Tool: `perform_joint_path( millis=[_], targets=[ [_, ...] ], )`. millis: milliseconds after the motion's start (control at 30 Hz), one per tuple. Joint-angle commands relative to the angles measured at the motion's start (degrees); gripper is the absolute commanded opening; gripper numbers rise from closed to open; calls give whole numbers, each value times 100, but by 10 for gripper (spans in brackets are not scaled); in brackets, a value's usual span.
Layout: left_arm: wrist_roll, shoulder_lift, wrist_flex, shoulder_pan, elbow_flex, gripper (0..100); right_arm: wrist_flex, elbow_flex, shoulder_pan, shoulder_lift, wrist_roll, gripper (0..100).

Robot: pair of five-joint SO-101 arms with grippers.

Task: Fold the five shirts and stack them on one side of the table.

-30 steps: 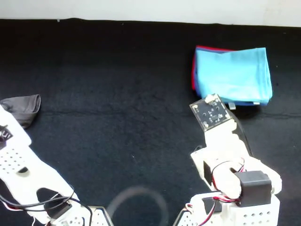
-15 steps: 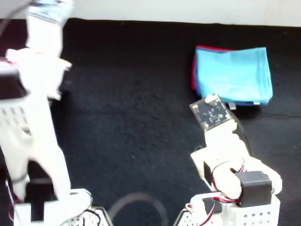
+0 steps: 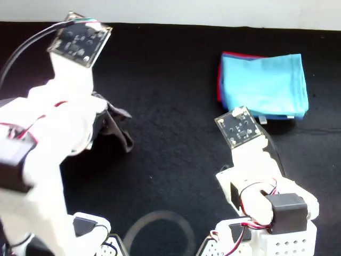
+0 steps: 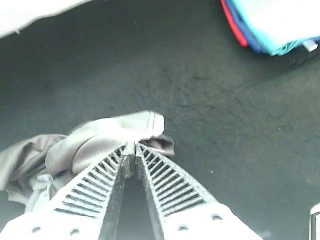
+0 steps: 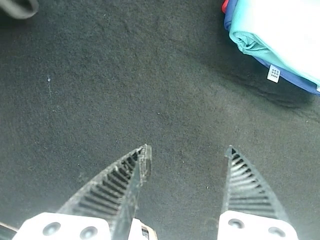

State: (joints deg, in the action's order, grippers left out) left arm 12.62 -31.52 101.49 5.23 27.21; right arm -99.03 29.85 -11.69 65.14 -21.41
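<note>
- Worktop: the cloth hangs bunched over it, so it may land crumpled below the left gripper and need spreading out.
- Stack of folded shirts: just beyond the right gripper, well apart from the left.
- Grey shirt: pinched only by a hem, so it could slip free.
- Left gripper: clamped tight on that hem. A second ago the shirt lay at the worktop's edge; now it is lifted inward.
- Right gripper: partly open, empty, unmoved.
</note>
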Motion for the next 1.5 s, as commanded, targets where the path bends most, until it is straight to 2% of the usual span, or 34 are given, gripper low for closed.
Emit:
perform_joint_path(
  millis=[0, 100, 300, 367, 533, 667, 800, 1000, 1133, 1200, 1367, 1467],
  targets=[
    [-18, -400, 18, -453, -4, 8, 119, 4, -13, -4, -44, 231],
    [123, -725, 18, -1499, -796, 8, 268, 4, -13, -4, -44, 231],
    [1987, -1112, 0, -3969, -3275, 8, 655, 4, -13, -4, -44, 231],
    [2629, -1112, -299, -4866, -4013, 8, 813, 4, -13, -13, -44, 231],
    [3780, -1095, -2048, -6967, -5701, 8, 1481, 716, -31, -13, -44, 231],
    [4237, -1095, -3675, -7864, -6642, 8, 2009, 1569, -31, -4, -44, 231],
    [4360, -804, -4651, -8391, -7143, 8, 2255, 1886, -40, 4, -44, 231],
    [4264, 725, -4686, -8804, -6818, 8, 2229, 1930, -40, 4, -44, 231],
    [3622, 1727, -4589, -8752, -5982, 11, 2255, 1930, -40, 4, -44, 231],
    [3490, 2167, -4149, -8629, -5376, 24, 2255, 1930, -40, 4, -44, 231],
    [3481, 2905, -2084, -8171, -3556, 175, 2255, 1930, -40, 4, -44, 231],
    [3174, 3064, -1020, -7670, -2536, 202, 2246, 1930, -40, 4, -44, 231]
  ],
)
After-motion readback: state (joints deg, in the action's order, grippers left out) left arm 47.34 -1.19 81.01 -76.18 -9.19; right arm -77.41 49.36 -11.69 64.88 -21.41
